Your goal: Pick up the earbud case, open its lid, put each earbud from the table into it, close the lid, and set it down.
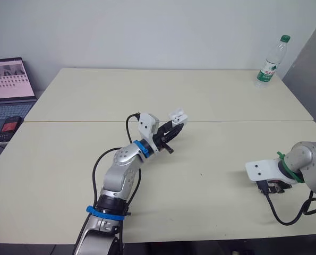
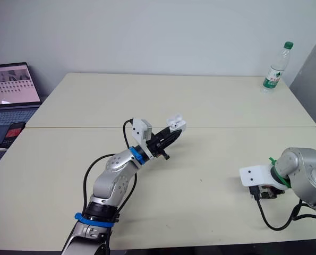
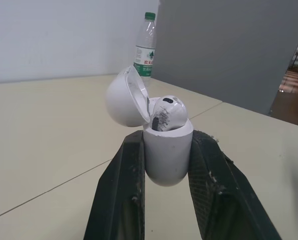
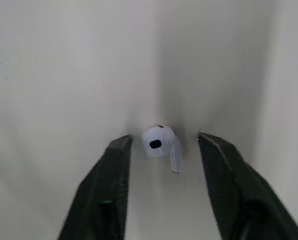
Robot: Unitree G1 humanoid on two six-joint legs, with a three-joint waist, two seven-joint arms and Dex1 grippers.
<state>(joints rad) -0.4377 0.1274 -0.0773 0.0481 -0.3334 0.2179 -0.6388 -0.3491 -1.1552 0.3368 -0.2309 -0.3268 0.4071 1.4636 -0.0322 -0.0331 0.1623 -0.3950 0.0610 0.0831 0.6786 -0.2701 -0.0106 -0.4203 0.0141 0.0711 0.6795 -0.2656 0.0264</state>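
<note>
Open case held up on the left, second earbud bracketed on the right.

The bench (image 1: 200, 95) stretches wide between the two arms; a bottle (image 1: 272, 61) stands at its far right corner and a laptop (image 1: 9, 85) sits beyond its left edge. The left end effector (image 3: 166, 145) is clamped on the earbud case (image 3: 166, 160) above mid-bench. The case's long axis runs along the fingers, mouth aimed upward, with the lid (image 3: 122, 97) swung back and one earbud (image 3: 169, 112) seated inside. Toward the bench's right side, the right end effector (image 4: 163, 139) points down with its fingers spread. They straddle the loose earbud (image 4: 159, 142) lying on the bench, apart from both.
</note>
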